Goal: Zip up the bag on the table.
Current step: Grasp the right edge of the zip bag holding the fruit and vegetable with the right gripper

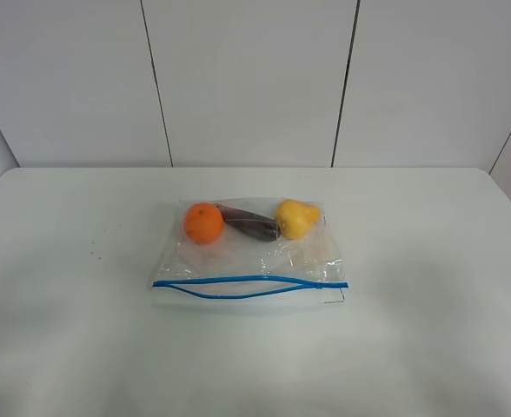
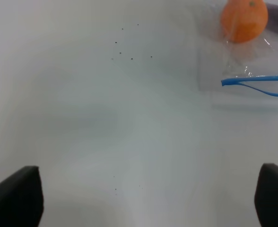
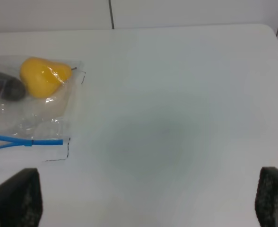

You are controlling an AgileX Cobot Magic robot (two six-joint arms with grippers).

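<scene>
The left claw (image 2: 146, 201) hangs spread wide above the white counter (image 2: 73, 118). Well apart from it lies the bag (image 2: 214, 66), its blue zipper strip (image 2: 252, 79) parted and an orange (image 2: 244, 20) inside.

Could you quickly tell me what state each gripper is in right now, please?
Left gripper: open, jaws wide apart, holding nothing.
Right gripper: open, jaws wide apart, holding nothing.

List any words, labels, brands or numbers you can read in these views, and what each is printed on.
None can be read.
The bag carries no print, only its blue zipper strip; the thin dark marks at its corner are lines, not letters.
The table shows only tiny dark specks.
The wall panels are blank.
</scene>
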